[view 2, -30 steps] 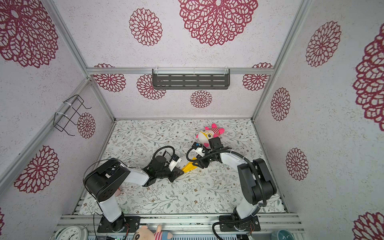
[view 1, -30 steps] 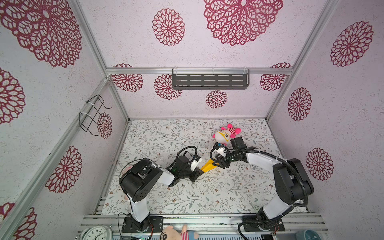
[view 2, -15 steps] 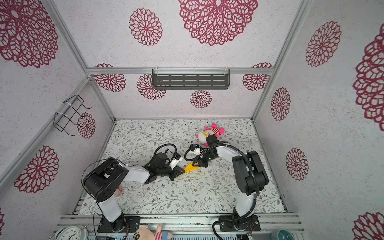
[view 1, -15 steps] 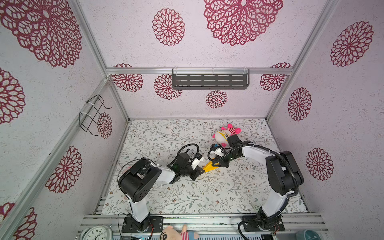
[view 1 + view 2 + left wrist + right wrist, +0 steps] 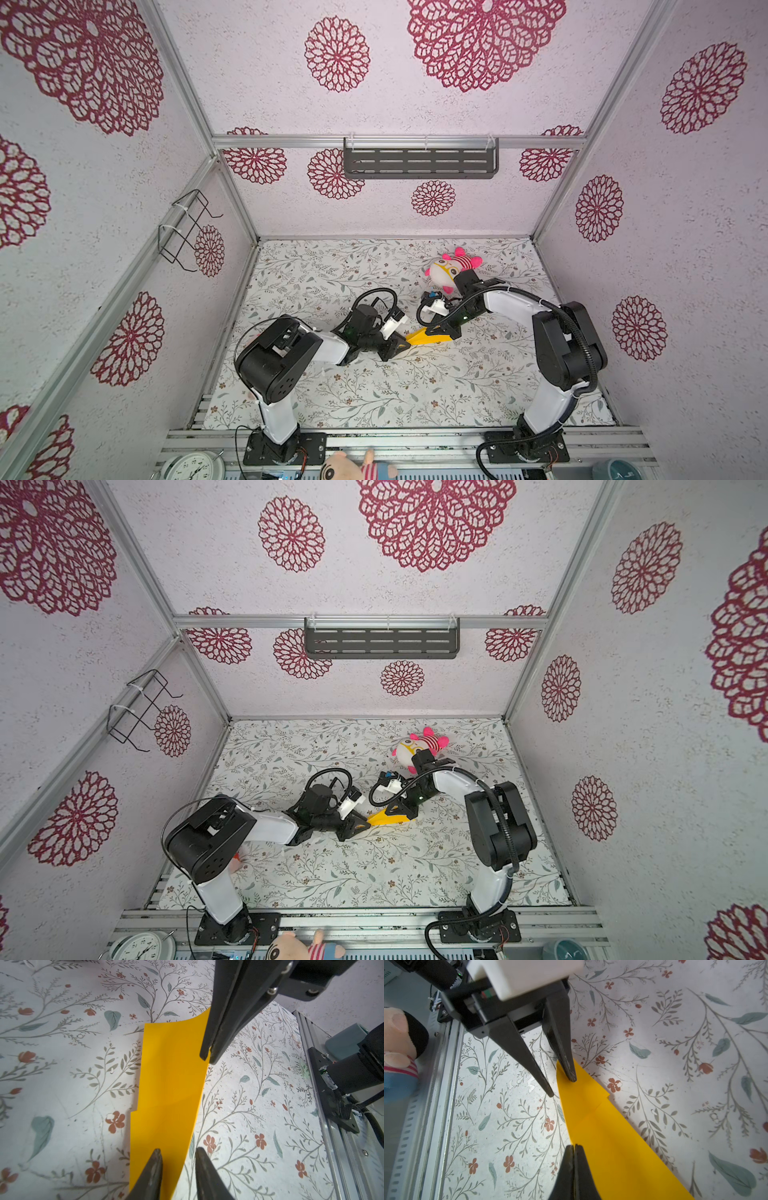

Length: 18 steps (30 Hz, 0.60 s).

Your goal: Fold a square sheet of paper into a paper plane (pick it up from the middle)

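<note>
Plane [image 5: 428,336] is being pinched mid-worktop [image 5: 374,395] at one long edge by right gripper [image 5: 574,1147], jaws shut. Left gripper [image 5: 177,1153] jaws are being held part open astride the nose. Risk: folds being sprung or torn by one-sided pull.

Counted on the worktop [image 5: 374,399] and around it

Two arms, left arm [image 5: 332,351] and right arm [image 5: 511,307], each ending in one hand: left hand [image 5: 177,1152] and right hand [image 5: 573,1147]. One paper plane [image 5: 428,336]. Two plush toys: a pink-and-white plush toy [image 5: 446,268] on the worktop and a second plush toy [image 5: 357,467] at the front rail. One clock [image 5: 193,467], one teal container [image 5: 615,471], one wire rack [image 5: 185,230] and one slotted shelf [image 5: 419,160].
</note>
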### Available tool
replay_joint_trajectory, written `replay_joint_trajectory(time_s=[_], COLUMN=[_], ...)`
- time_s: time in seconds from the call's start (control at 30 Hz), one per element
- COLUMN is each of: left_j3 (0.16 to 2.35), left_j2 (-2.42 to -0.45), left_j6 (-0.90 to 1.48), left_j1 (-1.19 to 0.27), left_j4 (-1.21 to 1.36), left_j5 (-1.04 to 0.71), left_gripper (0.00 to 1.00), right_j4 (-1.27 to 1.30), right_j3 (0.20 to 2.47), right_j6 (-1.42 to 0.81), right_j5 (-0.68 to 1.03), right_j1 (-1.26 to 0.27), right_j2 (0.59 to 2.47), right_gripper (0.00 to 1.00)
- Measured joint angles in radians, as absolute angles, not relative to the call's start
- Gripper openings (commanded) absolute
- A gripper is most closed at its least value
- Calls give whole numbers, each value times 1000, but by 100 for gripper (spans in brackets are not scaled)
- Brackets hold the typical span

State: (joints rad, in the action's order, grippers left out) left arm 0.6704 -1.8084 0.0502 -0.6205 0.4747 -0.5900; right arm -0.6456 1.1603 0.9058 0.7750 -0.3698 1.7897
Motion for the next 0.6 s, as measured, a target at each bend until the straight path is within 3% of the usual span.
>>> replay_joint_trajectory(time_s=[0.4, 0.6], left_j3=[672, 673], left_j2=[-1830, -1841], left_j6=[-8, -33], left_j1=[-612, -612], left_j4=[448, 432], left_j5=[-565, -522], left_gripper=[37, 29], right_j4=[-653, -653], right_j3=[1160, 1160], right_j6=[916, 916], right_j5=[775, 775], right_j1=[-365, -356], right_j2=[1790, 1790], right_gripper=[4, 4])
